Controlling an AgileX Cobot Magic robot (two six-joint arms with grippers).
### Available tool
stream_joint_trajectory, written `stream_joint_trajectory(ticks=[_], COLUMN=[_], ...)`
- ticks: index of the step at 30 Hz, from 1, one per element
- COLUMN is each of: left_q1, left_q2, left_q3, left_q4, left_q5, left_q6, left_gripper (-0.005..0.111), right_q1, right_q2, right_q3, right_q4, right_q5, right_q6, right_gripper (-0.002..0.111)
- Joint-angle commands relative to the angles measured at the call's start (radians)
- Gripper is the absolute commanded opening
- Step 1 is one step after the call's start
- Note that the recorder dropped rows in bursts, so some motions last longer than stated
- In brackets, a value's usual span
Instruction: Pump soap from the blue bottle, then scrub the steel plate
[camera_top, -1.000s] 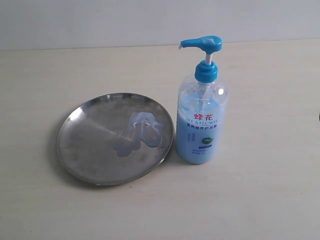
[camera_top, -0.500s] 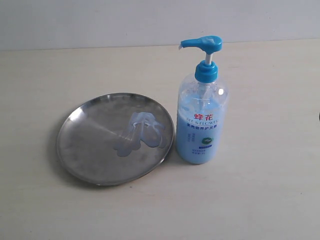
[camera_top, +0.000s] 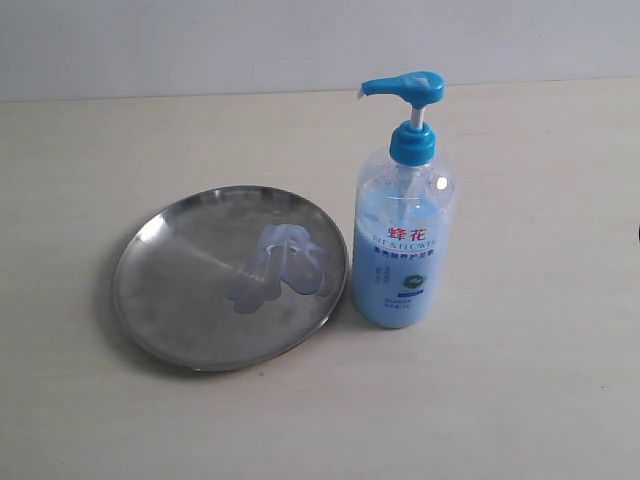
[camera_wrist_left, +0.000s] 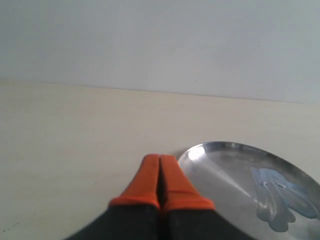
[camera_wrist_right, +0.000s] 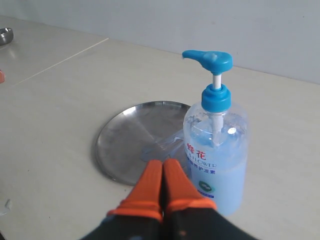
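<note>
Two grippers, both with orange-tipped jaws pressed fully together and nothing between them: the left gripper (camera_wrist_left: 160, 159) and the right gripper (camera_wrist_right: 163, 164) hang clear of everything, and neither shows in the exterior view.

A smear of soap (camera_top: 280, 265) lies on the steel plate (camera_top: 180, 290), so pumping looks done and scrubbing looks like the step in hand. No sponge or brush is in sight, so the next move probably calls for one closed gripper to come down onto the soap and rub it across the steel.

Just ahead of the left tips and a little to one side sits the plate's near rim, with the soap farther in, toward the far rim. Just ahead of the right tips stands the blue bottle (camera_top: 403, 250), upright, and the plate lies beyond and beside it.

The bottle stands just beside the plate's rim, possibly touching it, with its pump head (camera_top: 405, 88) reaching out over that edge. That is the tight side. Bare table (camera_top: 520, 400) lies open around the rest, so the left jaws seem to have the freer approach.
</note>
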Motion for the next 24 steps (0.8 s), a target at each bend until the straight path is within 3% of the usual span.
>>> stream_joint_trajectory(ticks=[1, 10, 24], left_q1=[0.001, 0.001, 0.001], left_q2=[-0.004, -0.004, -0.004], left_q3=[0.008, 0.008, 0.008], left_q4=[-0.002, -0.064, -0.066], left_q5=[0.003, 0.047, 0.111], left_q6=[0.010, 0.113, 0.117], left_gripper=[0.000, 0.000, 0.000], right_q1=[-0.002, -0.002, -0.002], right_q2=[-0.008, -0.008, -0.008], right_q3=[0.006, 0.006, 0.006], right_q4=[-0.002, -0.002, -0.002], right_q5=[-0.013, -0.013, -0.013], right_q6=[0.002, 0.002, 0.002], right_gripper=[0.000, 0.000, 0.000])
